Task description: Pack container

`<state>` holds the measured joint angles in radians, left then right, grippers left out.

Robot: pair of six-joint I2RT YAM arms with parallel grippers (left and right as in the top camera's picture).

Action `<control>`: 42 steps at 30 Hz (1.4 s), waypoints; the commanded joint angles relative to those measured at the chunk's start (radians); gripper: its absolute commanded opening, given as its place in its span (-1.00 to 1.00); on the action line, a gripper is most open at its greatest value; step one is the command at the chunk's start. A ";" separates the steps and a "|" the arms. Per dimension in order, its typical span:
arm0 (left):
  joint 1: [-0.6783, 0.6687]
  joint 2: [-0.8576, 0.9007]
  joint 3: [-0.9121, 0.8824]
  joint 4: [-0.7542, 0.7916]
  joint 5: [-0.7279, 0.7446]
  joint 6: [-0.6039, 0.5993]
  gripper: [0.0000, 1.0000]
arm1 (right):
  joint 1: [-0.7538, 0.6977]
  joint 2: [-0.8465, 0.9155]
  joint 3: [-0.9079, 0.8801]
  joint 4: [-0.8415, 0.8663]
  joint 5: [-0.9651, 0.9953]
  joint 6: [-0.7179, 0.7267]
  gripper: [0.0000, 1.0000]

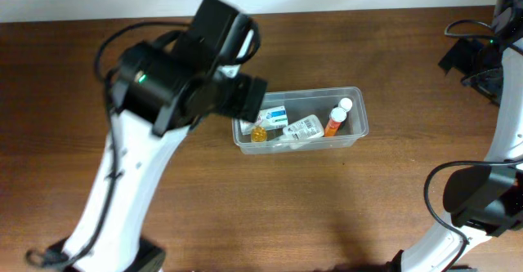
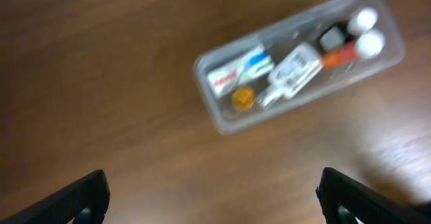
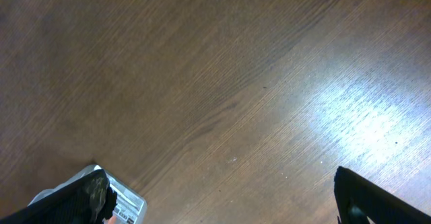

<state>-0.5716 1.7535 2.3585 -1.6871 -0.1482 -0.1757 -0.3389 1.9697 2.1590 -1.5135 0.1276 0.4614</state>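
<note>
The clear plastic container (image 1: 319, 91) sits mid-table. In it lie a white box with blue and red print (image 1: 274, 115), a small yellow bottle (image 1: 259, 133), a clear bottle with a white label and an orange bottle with a white cap (image 1: 336, 121). The left wrist view shows the container (image 2: 222, 124) well above my left gripper (image 2: 212, 177), which is open and empty high over bare wood. My left arm (image 1: 188, 68) covers the tub's left end from above. My right gripper (image 3: 219, 177) is open and empty, with one container corner (image 3: 131, 200) beside its left finger.
The brown wooden table (image 1: 392, 207) runs to a white wall along the back. My right arm (image 1: 478, 60) with its cables stands at the far right edge. The left arm's white base reaches down to the front left.
</note>
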 commanded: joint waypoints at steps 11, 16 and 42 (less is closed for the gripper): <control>0.005 -0.404 -0.495 0.073 -0.154 -0.127 0.99 | -0.002 -0.017 0.010 0.002 0.012 0.004 0.97; 0.005 -0.566 -0.676 0.233 -0.132 -0.127 0.99 | -0.002 -0.016 0.010 0.002 0.012 0.004 0.96; 0.005 -0.908 -1.402 0.632 -0.113 -0.351 0.99 | -0.002 -0.016 0.010 0.002 0.012 0.004 0.97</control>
<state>-0.5716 0.8318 0.9657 -1.0538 -0.2661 -0.5053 -0.3389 1.9697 2.1590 -1.5135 0.1276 0.4606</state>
